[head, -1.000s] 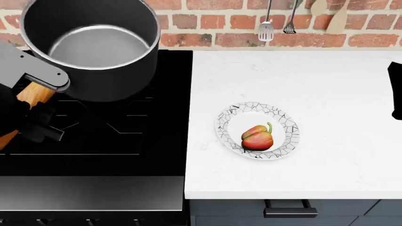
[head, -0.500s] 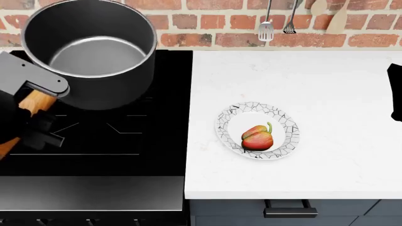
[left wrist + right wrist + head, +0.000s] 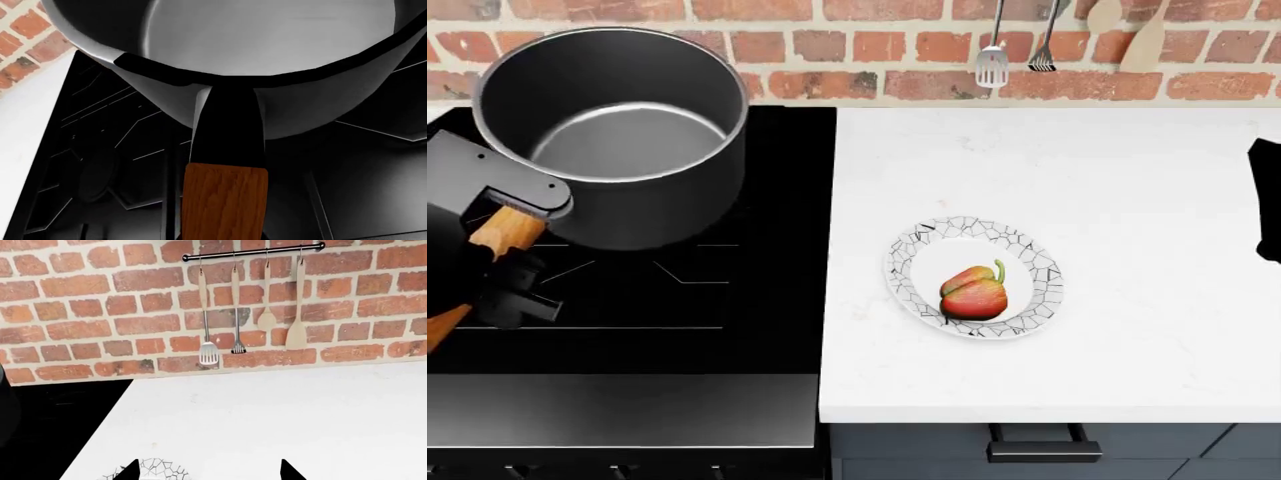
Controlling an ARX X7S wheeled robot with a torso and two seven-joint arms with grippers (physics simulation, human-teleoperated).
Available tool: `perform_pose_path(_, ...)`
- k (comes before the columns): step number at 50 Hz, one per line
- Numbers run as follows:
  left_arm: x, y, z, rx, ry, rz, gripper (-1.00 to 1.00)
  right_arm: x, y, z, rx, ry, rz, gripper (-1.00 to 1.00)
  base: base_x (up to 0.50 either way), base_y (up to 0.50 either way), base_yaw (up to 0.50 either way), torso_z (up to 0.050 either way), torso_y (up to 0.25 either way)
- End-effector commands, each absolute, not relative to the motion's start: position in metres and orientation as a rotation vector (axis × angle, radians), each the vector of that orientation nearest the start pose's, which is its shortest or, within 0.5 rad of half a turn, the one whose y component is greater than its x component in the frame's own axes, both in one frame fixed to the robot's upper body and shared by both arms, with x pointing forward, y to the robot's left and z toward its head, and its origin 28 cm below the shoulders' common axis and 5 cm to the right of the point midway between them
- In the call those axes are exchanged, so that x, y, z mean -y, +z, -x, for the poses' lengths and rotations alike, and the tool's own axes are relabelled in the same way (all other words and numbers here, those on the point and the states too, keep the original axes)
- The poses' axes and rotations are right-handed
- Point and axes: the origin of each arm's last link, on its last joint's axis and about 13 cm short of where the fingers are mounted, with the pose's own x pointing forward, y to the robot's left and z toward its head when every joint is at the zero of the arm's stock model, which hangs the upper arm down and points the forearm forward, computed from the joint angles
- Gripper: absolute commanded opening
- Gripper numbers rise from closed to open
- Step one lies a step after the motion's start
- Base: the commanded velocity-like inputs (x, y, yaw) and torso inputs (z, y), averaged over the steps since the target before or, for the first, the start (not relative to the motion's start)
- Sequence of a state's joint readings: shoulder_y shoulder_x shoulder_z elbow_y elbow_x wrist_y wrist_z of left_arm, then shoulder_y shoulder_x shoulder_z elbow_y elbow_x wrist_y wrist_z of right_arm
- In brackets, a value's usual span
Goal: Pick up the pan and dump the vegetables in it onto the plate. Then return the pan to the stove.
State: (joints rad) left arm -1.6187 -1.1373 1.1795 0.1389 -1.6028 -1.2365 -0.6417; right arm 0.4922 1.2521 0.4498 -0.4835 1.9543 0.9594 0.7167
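The pan point(image 3: 614, 130) is empty and upright, held over the back left of the stove point(image 3: 694, 300). My left gripper point(image 3: 497, 265) is shut on its wooden handle point(image 3: 507, 228). The left wrist view shows that handle point(image 3: 225, 200) running up to the grey pan point(image 3: 267, 45) just above the black grate point(image 3: 373, 165); whether they touch I cannot tell. The vegetables, one red-orange pepper point(image 3: 974, 292), lie on the plate point(image 3: 1041, 262) on the counter. My right gripper point(image 3: 209, 472) is open above the counter, with the plate's rim point(image 3: 157, 470) beside one fingertip.
A white countertop point(image 3: 1121, 150) lies to the right of the stove. Utensils point(image 3: 993, 60) hang from a rail on the brick wall behind it. My right arm point(image 3: 1268, 195) shows as a black shape at the far right edge. A drawer handle point(image 3: 1044, 443) sits below the counter's front.
The pan has come down toward the cooktop in my left gripper's hold. The pepper, plate and right arm have not moved.
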Motion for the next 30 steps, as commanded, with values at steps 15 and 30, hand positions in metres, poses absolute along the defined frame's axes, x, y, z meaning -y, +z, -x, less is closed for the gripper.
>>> perform_pose_path(15, -0.3396, 0.2881, -0.2416, -0.607, 0.124, -0.503, -1.00, 0.2361, 0.3150, -0.1545, -0.050, 0.024, -0.085, 1.00, 0.00, 0.00, 0.00, 0.000, 0.001)
perform_pose_path(30, -0.3393, 0.2894, -0.2406, -0.604, 0.118, -0.498, 1.00, 0.2365, 0.3159, -0.1526, -0.045, 0.024, -0.089, 1.00, 0.00, 0.00, 0.00, 0.000, 0.001)
